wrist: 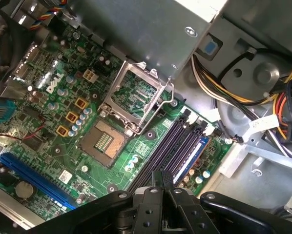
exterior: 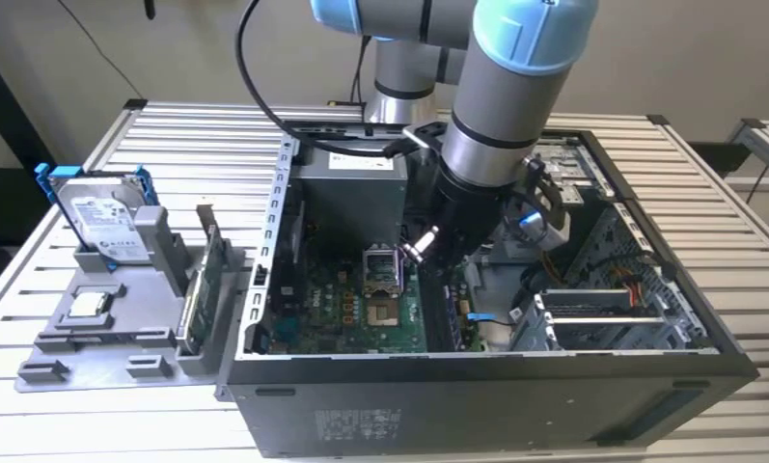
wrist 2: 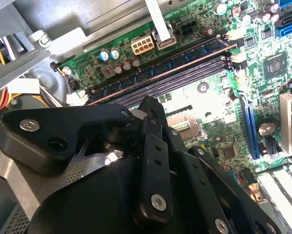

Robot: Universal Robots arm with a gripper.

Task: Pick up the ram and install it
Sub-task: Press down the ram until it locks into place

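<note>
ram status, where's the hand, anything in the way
Hand shut, empty, over the memory slots. Ram appears seated in a slot. Nothing blocking.

You get the exterior view from high up front, looking down into the case (exterior: 487, 386); both wrist views sit close over the motherboard (wrist: 53, 122), sharing its slots (wrist: 175, 146).

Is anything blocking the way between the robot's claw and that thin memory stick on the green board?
Nothing visible does. The ram appears to stand in the outermost of the memory slots, and the gripper hangs just above the bare slots beside it, with only open air between them.
</note>
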